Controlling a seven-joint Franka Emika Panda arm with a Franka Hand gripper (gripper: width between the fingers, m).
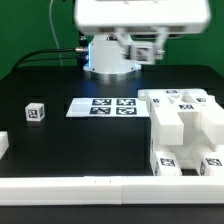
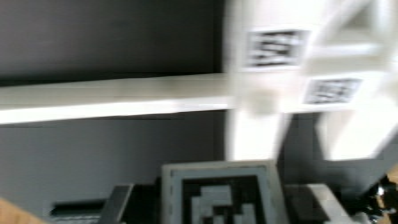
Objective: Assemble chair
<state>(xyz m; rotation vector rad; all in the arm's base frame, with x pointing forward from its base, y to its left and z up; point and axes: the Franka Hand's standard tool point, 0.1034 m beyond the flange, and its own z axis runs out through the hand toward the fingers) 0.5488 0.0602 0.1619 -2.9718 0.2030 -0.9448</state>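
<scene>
The pincer (image 2: pixel 222 206) grips a small tagged white part (image 2: pixel 221 186) between its fingers. Well below it, blocky chair parts (image 1: pixel 185 130) sit clustered on the dark tabletop (image 1: pixel 60 145).

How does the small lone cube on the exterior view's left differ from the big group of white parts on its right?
The small cube is far smaller than the group of white parts. The cube stands alone on the black table; the group is several blocks packed together. The cube shows two tags, the group several. Both are glossy white with black-and-white square tags.
</scene>
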